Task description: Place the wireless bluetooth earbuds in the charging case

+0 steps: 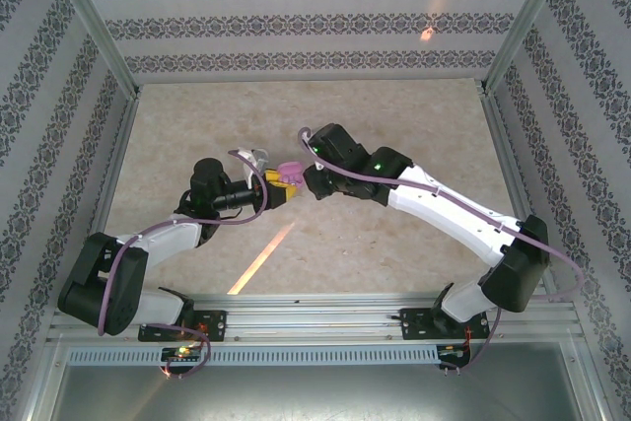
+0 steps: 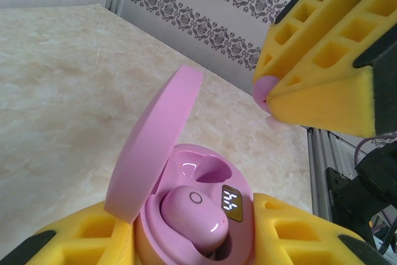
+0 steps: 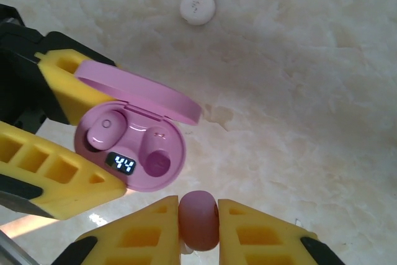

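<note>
A: Where is the charging case (image 3: 130, 153) sitting?
B: The left gripper (image 2: 195, 249) is clamping it from both sides at a middling width, well above the bench (image 3: 310, 91), with the lid standing open. One earbud (image 3: 102, 130) is already lying in its pocket, and the pocket beside it is showing empty.
A: And the other one?
B: The right gripper (image 3: 198, 212) is pinching the second earbud (image 3: 198, 228) between nearly closed yellow pads, just beside the case's front edge.
A: Which step is running?
B: I am judging it as the second insertion. The next move is calling for lining the bud over the free pocket, turning it to match, lowering it and letting go.
A: Anything readable?
B: The case's display (image 3: 121, 164) is glowing "44". The white disc (image 3: 198, 8), lying well apart, is carrying faint marks I am not managing to read
</note>
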